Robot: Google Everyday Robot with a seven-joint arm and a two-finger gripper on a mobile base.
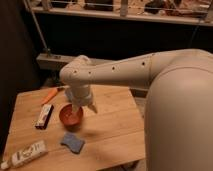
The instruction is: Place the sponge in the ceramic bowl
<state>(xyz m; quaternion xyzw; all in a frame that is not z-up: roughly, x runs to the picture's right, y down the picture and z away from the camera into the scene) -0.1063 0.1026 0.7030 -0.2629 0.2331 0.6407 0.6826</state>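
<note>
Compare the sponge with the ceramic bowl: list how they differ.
Colour: the sponge is blue; the ceramic bowl is reddish-brown with an orange inside.
Shape: the sponge is a flat, roughly rectangular pad; the bowl is round and hollow.
Place: the sponge lies in the open near the front edge; the bowl sits behind it, with the gripper over its right side.
Shared: both rest on the wooden table, apart from each other.

The gripper (84, 109) hung from the white arm (125, 70) over the wooden table (112, 127), jaws apart. One jaw reached over the rim of the ceramic bowl (69, 118). The blue sponge (73, 142) lay flat just below the jaws in the picture, near the bowl but not touching it. A wrapped bar (44, 116) lay beyond the bowl from the jaws. An orange object (50, 95) lay farther back and a white tube (27, 154) lay at the front corner.
</note>
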